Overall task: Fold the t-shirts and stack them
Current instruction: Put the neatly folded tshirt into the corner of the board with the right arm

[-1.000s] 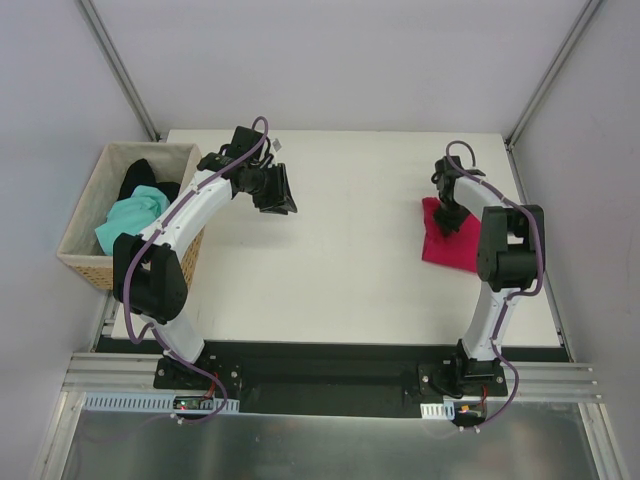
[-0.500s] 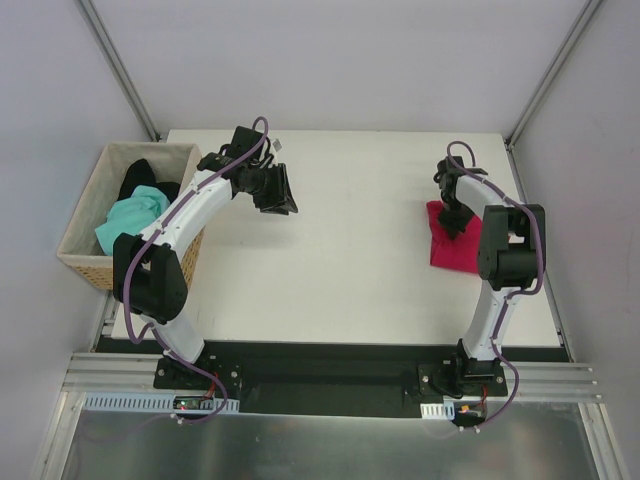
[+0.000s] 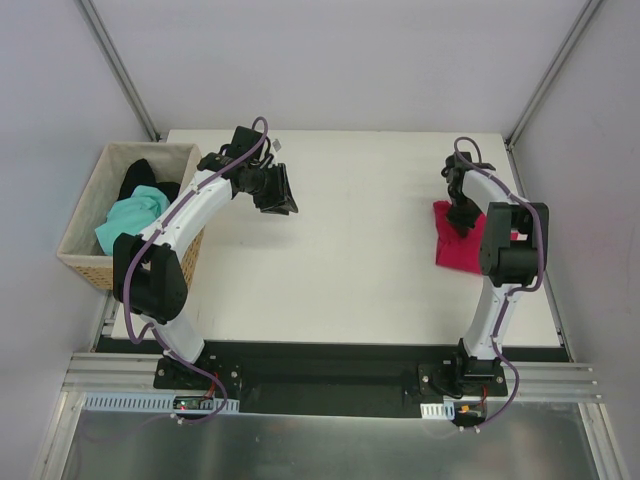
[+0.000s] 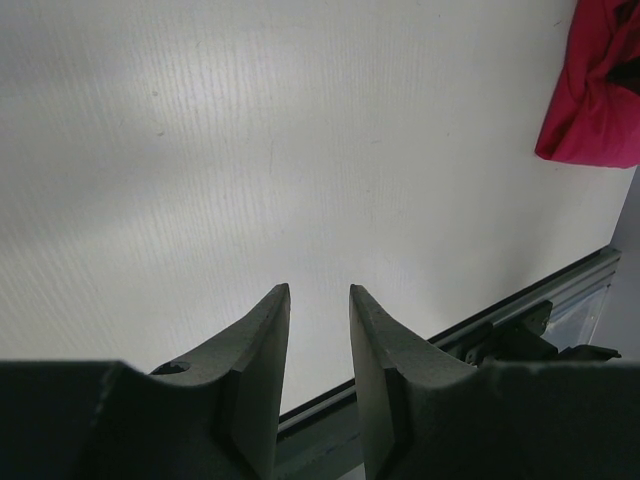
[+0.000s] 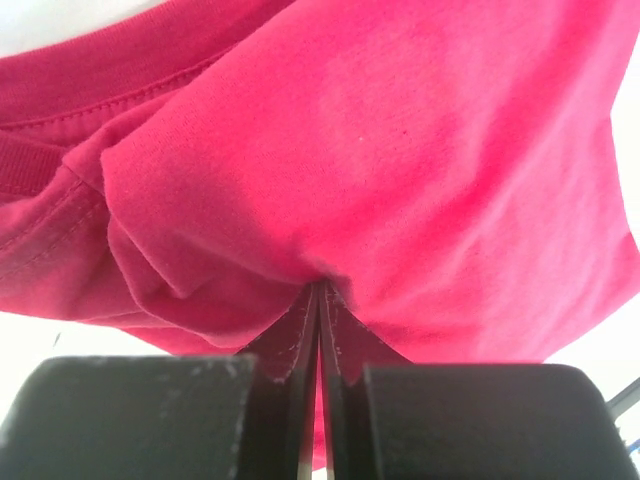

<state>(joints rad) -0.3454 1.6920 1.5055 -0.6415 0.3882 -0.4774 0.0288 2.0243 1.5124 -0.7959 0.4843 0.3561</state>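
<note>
Overhead first: a white desk [image 3: 340, 285] fills the middle of the frame. At the right, the right end effector [image 3: 461, 218] pinches the crimson t-shirt [image 3: 455, 252], a compact bundle lying on the desk near its right edge. Compared with 1 second ago, the bundle has slid toward the right of the frame and looks narrower. The arm is probably dragging it to a stacking spot at the side. At the far left, a wicker basket [image 3: 82, 262] holds the mint-green t-shirt [image 3: 130, 215] and the black t-shirt [image 3: 140, 175], both crumpled, so 2 of the 3 shirts appear not yet folded. The left end effector [image 3: 276, 190] hangs over bare desk at upper centre-left, unmoved.

Next, the left wrist view: the left end effector [image 4: 318, 292] shows 2 dark fingers at the bottom, slightly spread and holding nothing. Bare desk [image 4: 250, 150] lies beyond, with the crimson t-shirt [image 4: 595, 100] in the upper right corner.

Lastly, the right wrist view: the right end effector [image 5: 318, 290] is pressed together on a fold of the crimson t-shirt [image 5: 400, 150], which fills the frame. A stitched hem runs across the upper left.
</note>
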